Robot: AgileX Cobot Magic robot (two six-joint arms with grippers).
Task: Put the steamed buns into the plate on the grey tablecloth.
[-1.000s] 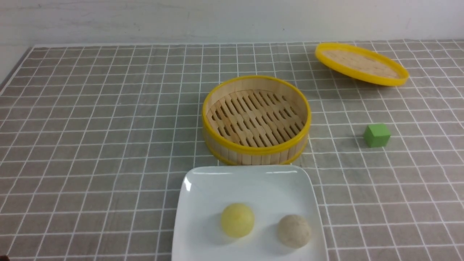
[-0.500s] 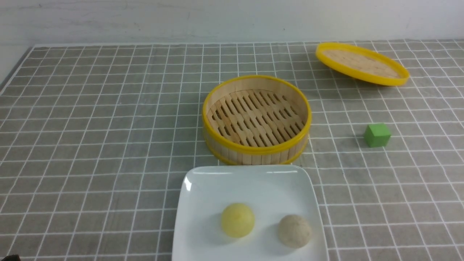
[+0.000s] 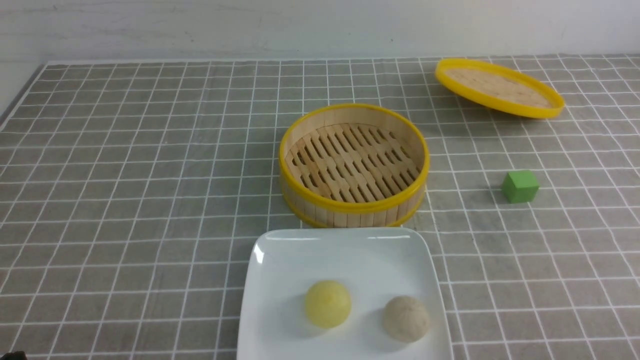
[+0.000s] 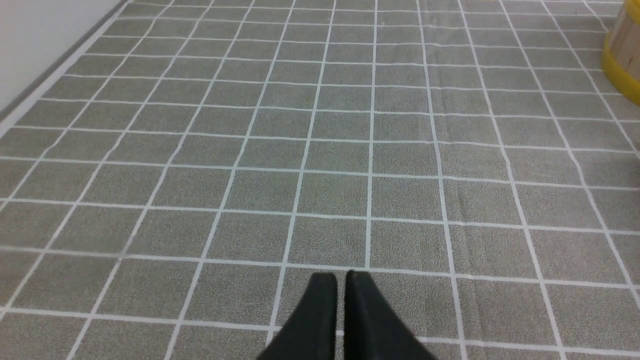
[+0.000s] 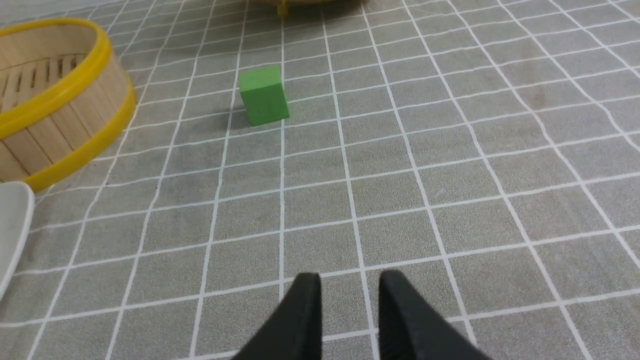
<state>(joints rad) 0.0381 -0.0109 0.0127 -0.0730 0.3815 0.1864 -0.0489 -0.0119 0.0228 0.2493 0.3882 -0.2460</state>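
Both steamed buns lie in the white square plate (image 3: 340, 250) on the grey tablecloth (image 3: 125, 175): the pale yellow one (image 3: 327, 303) left of the beige-grey one (image 3: 406, 318). Neither arm reaches them in the front view. In the left wrist view, my left gripper (image 4: 340, 276) hovers over bare cloth with its black fingers almost touching, only a thin slit between them. My right gripper (image 5: 349, 280) is open with nothing between its fingers, low over the cloth, with the plate's corner (image 5: 12, 225) off to one side.
An empty bamboo steamer (image 3: 350, 207) stands just behind the plate and shows in both wrist views (image 5: 60, 125) (image 4: 622, 55). Its yellow-rimmed lid (image 3: 499, 88) lies tilted at the back right. A green cube (image 3: 520, 186) sits right of the steamer, ahead of the right gripper (image 5: 263, 95).
The buns, plate, steamer, lid and cube have not moved. A small dark shape has edged slightly further into the front view's lower left corner.
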